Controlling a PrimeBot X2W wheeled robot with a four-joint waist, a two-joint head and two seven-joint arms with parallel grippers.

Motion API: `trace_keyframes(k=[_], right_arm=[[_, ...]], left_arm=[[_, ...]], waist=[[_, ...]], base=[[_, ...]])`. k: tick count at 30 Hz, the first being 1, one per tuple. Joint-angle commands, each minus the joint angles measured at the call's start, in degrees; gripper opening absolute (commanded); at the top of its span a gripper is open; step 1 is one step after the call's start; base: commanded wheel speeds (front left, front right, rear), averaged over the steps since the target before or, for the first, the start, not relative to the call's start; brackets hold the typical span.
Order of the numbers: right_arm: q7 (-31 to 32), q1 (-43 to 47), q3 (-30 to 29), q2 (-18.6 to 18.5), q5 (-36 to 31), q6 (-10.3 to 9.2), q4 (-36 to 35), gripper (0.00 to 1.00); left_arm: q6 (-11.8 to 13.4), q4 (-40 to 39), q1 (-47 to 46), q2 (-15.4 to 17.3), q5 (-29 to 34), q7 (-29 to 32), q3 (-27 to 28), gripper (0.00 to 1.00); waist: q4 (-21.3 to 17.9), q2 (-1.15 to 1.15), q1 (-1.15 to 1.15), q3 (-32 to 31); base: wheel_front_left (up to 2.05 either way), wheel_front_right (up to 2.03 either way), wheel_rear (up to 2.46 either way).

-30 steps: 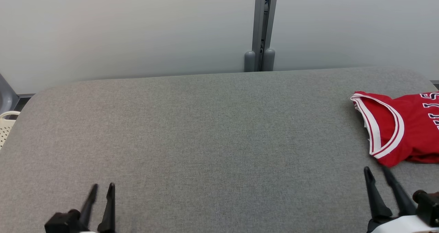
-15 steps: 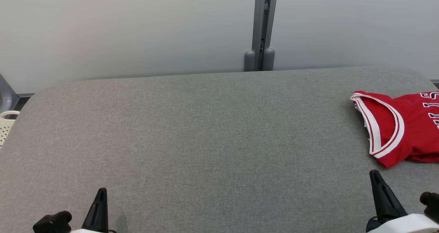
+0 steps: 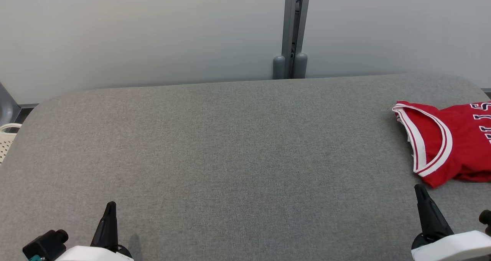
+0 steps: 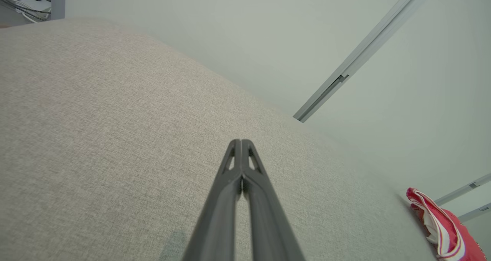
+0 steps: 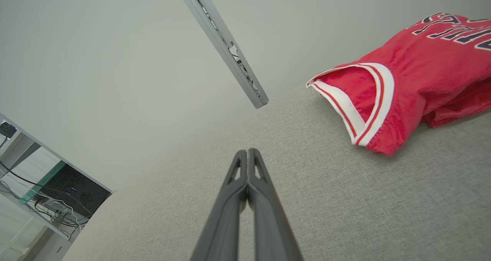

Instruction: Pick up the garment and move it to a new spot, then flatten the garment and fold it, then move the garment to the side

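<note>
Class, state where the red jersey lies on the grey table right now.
In the head view the red jersey lies at the right side of the table, partly cut off by the frame, just beyond the shut fingers of the right gripper, not touching them.

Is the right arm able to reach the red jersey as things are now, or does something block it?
Probably yes. The right gripper sits just short of the red jersey, with only bare gray table between them. Its fingers are shut, so they must open before gripping.
</note>
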Motion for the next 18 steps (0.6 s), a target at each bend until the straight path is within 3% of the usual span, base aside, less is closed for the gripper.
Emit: trace_keyframes(k=[1, 18], right_arm=[[0.3, -1.6, -0.2, -0.6, 1.9, 0.00, -0.4, 0.00], [1.5, -4.1, -0.5, -0.8, 16.1, 0.00, 2.4, 0.00]], left_arm=[[-0.6, -0.8, -1.9, 0.3, -1.6, 0.4, 0.7, 0.00], [-2.1, -0.9, -4.0, -1.1, -13.7, 3.9, 3.0, 0.00]], waist=[[0.0, 0.00, 0.00, 0.0], [0.0, 0.00, 0.00, 0.2]], base=[[0.00, 0.00, 0.00], [0.00, 0.00, 0.00]])
